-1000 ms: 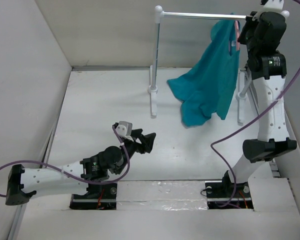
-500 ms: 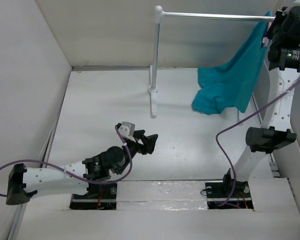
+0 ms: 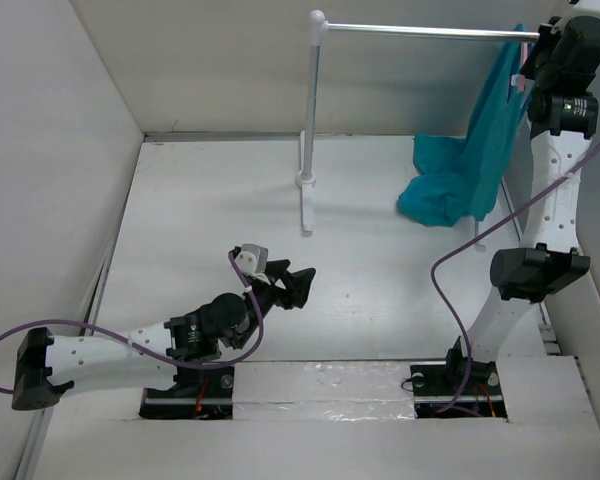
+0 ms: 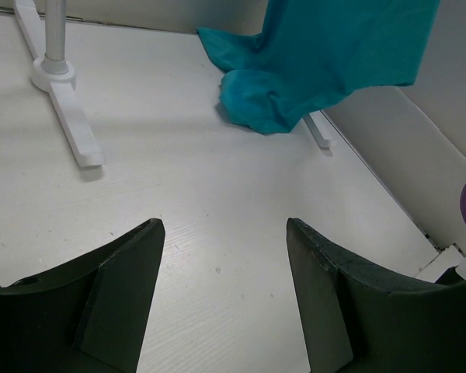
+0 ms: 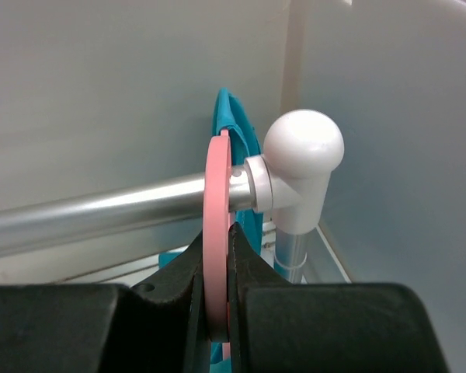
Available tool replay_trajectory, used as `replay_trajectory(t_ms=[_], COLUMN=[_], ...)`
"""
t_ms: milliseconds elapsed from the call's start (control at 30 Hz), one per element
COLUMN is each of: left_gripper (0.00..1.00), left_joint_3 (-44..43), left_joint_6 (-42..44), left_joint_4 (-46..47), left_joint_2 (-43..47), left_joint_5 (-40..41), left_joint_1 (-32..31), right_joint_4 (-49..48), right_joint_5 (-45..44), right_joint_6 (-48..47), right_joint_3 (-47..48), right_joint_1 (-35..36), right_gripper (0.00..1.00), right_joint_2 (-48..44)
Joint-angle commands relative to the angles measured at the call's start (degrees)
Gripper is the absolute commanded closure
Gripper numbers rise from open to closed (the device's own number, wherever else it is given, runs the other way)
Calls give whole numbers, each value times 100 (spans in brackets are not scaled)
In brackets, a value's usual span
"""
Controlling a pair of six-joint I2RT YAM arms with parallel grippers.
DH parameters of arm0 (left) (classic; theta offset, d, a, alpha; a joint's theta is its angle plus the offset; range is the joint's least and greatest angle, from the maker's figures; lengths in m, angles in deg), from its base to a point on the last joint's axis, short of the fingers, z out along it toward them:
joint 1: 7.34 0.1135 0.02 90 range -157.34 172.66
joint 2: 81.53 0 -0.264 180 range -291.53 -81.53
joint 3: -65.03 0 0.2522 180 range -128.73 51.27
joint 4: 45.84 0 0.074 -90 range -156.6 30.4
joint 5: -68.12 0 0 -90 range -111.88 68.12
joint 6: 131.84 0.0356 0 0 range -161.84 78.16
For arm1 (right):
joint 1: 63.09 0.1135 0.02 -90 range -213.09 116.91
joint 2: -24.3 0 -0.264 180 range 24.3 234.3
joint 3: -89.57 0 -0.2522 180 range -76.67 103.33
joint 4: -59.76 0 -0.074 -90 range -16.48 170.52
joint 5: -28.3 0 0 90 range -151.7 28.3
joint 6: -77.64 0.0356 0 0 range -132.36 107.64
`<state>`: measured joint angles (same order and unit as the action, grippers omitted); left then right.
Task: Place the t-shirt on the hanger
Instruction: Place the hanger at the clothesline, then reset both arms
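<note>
The teal t-shirt [image 3: 472, 165] hangs from the far right end of the silver rail [image 3: 420, 33], its lower part bunched on the table; it also shows in the left wrist view [image 4: 318, 62] and behind the hook in the right wrist view [image 5: 245, 136]. The pink hanger [image 5: 217, 233] has its hook over the rail next to the white end knob [image 5: 303, 148]; in the top view only a sliver of the hanger [image 3: 521, 75] shows. My right gripper [image 5: 217, 268] is shut on the hanger hook, high at the rail [image 3: 540, 45]. My left gripper [image 4: 221, 256] is open and empty, well above the middle of the table.
The rail stands on two white posts with flat feet, the left post [image 3: 311, 110] mid-table, its foot [image 4: 70, 128] in the left wrist view. White walls enclose the table on left, back and right. A purple cable [image 3: 480, 250] loops beside the right arm.
My right gripper with the hanger moved to the right along the rail's right end. The t-shirt swung and hangs more vertically, its lower part bunched tighter. The left arm has barely moved.
</note>
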<state>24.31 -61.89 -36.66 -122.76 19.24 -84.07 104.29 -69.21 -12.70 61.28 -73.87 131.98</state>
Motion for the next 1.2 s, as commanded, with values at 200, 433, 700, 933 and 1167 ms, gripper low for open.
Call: replay_trajectory(t_ms=[200, 433, 700, 933, 1167], left_gripper=[40, 40, 40, 39, 36], left_joint_3=[7, -46, -160, -459, -1187], left_joint_6=[1, 10, -60, -428, -973], left_joint_4=[246, 185, -44, -711, -1580], left_joint_2=[54, 19, 89, 203, 54], left_joint_5=[-8, 80, 352, 800, 871], left_joint_1=[35, 35, 35, 35, 35], right_joint_4=[-1134, -1406, -1616, -2654, -4621], right_joint_5=[-66, 118, -57, 476, 3294], right_joint_6=[289, 570, 948, 1466, 3054], right_joint_3=[-1297, -1736, -2394, -4257, -6928], right_joint_1=[24, -169, -231, -117, 410], right_gripper=[100, 51, 2, 0, 0], right_joint_2=[-572, -897, -1775, -3682, -6265])
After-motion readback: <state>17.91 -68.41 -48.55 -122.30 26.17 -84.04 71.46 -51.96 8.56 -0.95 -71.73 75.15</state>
